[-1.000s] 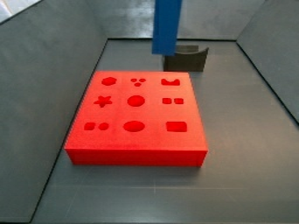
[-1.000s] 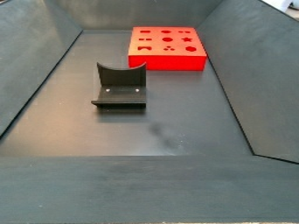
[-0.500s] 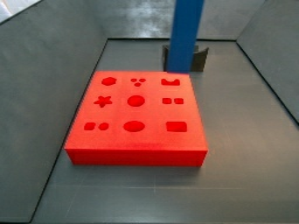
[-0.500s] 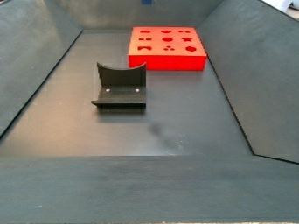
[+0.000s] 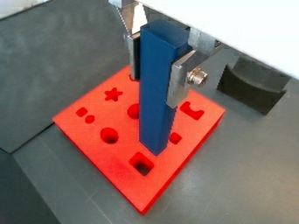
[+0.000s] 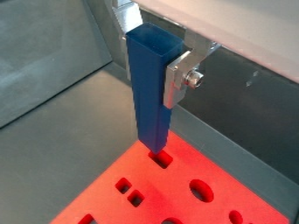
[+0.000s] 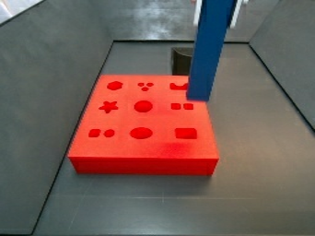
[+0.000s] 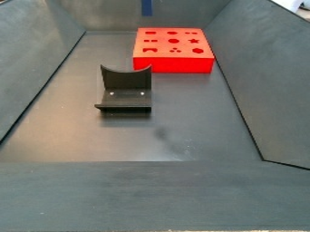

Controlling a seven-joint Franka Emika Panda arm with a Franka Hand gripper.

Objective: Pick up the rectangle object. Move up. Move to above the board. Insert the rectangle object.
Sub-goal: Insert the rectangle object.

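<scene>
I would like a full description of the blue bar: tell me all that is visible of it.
The rectangle object is a long, plain, smooth blue bar with a rectangular cross-section, looking like plastic. It hangs upright, clamped near its top between the silver fingers of the gripper. Its lower end is in the air above the board, near a rectangular hole, and appears to touch nothing else. A side view shows only its tip at the frame's upper edge.
</scene>
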